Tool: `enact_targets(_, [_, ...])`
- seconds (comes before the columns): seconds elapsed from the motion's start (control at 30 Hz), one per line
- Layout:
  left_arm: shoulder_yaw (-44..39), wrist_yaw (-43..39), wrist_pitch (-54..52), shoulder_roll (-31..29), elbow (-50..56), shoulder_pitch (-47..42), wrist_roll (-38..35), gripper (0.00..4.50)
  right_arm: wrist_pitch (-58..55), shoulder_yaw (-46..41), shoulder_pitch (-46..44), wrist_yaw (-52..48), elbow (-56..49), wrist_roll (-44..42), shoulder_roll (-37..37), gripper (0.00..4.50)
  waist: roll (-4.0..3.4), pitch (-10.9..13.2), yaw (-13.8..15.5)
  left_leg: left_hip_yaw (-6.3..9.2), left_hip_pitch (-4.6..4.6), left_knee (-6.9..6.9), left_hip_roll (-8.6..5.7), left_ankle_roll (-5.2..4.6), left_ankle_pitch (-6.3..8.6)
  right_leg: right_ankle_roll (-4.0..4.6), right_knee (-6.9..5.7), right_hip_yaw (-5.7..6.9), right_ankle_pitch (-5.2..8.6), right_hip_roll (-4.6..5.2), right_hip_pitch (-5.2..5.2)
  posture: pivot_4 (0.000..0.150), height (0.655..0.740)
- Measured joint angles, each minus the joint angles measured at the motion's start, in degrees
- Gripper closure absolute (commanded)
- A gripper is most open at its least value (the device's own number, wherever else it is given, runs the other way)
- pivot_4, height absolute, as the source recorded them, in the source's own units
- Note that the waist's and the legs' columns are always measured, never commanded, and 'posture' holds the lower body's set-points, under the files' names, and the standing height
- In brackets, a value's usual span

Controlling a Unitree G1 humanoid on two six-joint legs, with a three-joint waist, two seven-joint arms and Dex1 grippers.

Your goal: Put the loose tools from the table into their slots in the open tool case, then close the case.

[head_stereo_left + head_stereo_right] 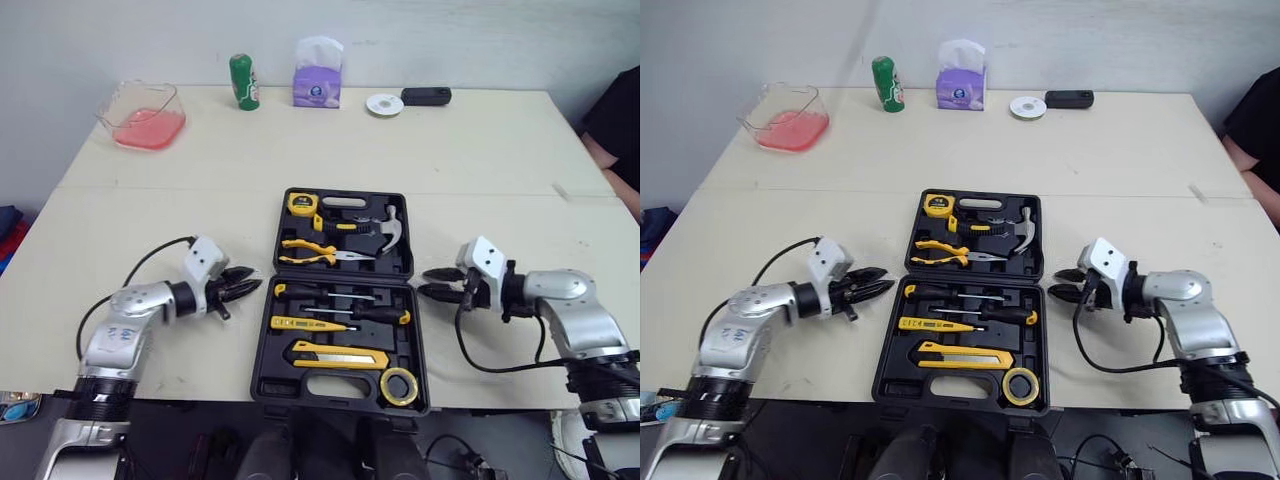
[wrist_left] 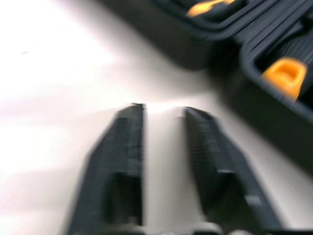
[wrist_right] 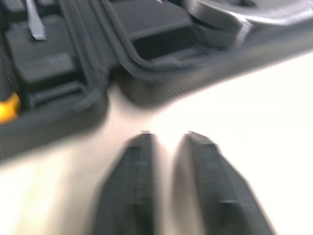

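The black tool case (image 1: 419,350) lies open at the table's near middle. Its far half holds a yellow tape measure (image 1: 302,205), pliers (image 1: 315,253) and a hammer (image 1: 375,229). In the near half lie screwdrivers (image 1: 340,295), a yellow tester (image 1: 305,323), a utility knife (image 1: 340,355) and a tape roll (image 1: 399,386). My left gripper (image 1: 250,283) rests low just left of the case, open and holding nothing. My right gripper (image 1: 430,283) sits just right of it, also open and empty. The case's edge (image 2: 274,98) shows ahead of the left fingers, and the case wall (image 3: 73,78) ahead of the right ones.
Along the table's far edge stand a clear container of pink liquid (image 1: 142,115), a green can (image 1: 244,81), a purple tissue box (image 1: 317,85), a white disc (image 1: 384,104) and a black device (image 1: 426,96). A person's arm (image 1: 615,130) shows at the far right.
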State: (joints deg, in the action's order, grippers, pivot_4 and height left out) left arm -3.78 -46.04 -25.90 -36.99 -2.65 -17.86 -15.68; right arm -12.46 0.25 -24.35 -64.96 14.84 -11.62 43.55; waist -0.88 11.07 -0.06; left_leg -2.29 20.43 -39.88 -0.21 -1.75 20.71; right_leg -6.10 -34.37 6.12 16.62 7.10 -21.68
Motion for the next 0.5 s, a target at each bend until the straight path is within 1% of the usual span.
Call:
enact_targets(0.03, [-1.06, -0.34, -1.07, -1.8, 0.0, 0.06, -0.25, 1.22, -2.59, -0.83, -0.02, 0.92, -0.37, -0.26, 0.91, 0.95, -0.01, 0.01, 0.01, 0.0, 0.0, 0.0, -0.01, 0.0, 0.0, 0.0, 0.0, 0.0, 0.0, 0.02, -0.01, 0.15, 0.74])
enact_targets(0.07, [-2.35, -0.82, -2.38, -3.02, 0.14, 0.04, -1.04, 0.67, -6.06, -1.29, -0.08, 2.34, -1.21, -0.3, 1.79, 0.38, -0.01, 0.01, 0.02, 0.01, 0.01, 0.02, -0.01, 0.0, 0.0, 0.0, -0.01, 0.0, 0.0, 0.06, -0.02, 0.15, 0.74])
enact_targets(0.1, [-3.36, -1.06, -3.89, -4.14, 0.64, -0.13, -1.75, 0.16, -10.23, -1.93, -0.49, 3.68, -1.87, -0.54, 2.49, 0.0, -0.01, 0.01, 0.02, 0.01, 0.02, 0.02, -0.02, 0.0, 0.0, 0.01, 0.0, 0.01, 0.0, 0.08, -0.03, 0.15, 0.74])
enact_targets(0.13, [-4.07, -1.09, -6.35, -5.28, 1.92, -0.71, -2.41, 0.05, -16.71, -2.41, -1.71, 5.03, -2.78, -1.21, 3.53, 0.0, -0.05, 0.03, 0.01, 0.02, 0.11, 0.01, -0.05, -0.02, 0.0, 0.01, -0.01, 0.0, 0.0, 0.14, -0.11, 0.15, 0.74])
enact_targets(0.2, [-5.18, -1.57, -10.45, -6.6, 4.57, -2.7, -4.9, 0.05, -27.12, -3.21, -4.65, 6.56, -4.8, -2.88, 5.51, 0.0, -0.05, 0.03, 0.07, 0.04, 0.34, -0.02, -0.1, -0.05, -0.02, 0.01, -0.1, -0.01, 0.0, 0.25, -0.39, 0.15, 0.74])
enact_targets(0.27, [-5.58, -2.08, -16.21, -7.37, 7.65, -5.32, -8.15, 0.05, -37.19, -3.52, -7.7, 6.85, -7.84, -5.39, 7.48, 0.0, -0.05, 0.02, 0.1, 0.07, 0.83, -0.09, -0.11, -0.05, -0.07, 0.01, -0.23, 0.0, 0.0, 0.26, -0.82, 0.15, 0.74])
enact_targets(0.4, [-3.94, 0.45, -29.36, -8.04, 8.9, -11.43, -10.8, 0.05, -58.37, -2.51, -13.57, 8.13, -11.39, -10.83, 8.05, 0.0, -0.04, 0.03, 0.14, 0.02, 0.94, -0.08, -0.14, -0.07, -0.12, 0.03, -0.35, 0.05, 0.01, 0.14, -0.92, 0.15, 0.74])
enact_targets(0.5, [-2.16, 2.64, -39.77, -6.86, 8.5, -18.84, -12.72, 0.05, -69.35, -1.41, -19.74, 11.89, -12.18, -12.09, 6.22, 0.0, 0.02, 0.06, 0.11, 0.0, 0.98, -0.12, -0.23, -0.1, -0.2, -0.02, -0.43, 0.02, -0.01, 0.13, -0.96, 0.15, 0.74])
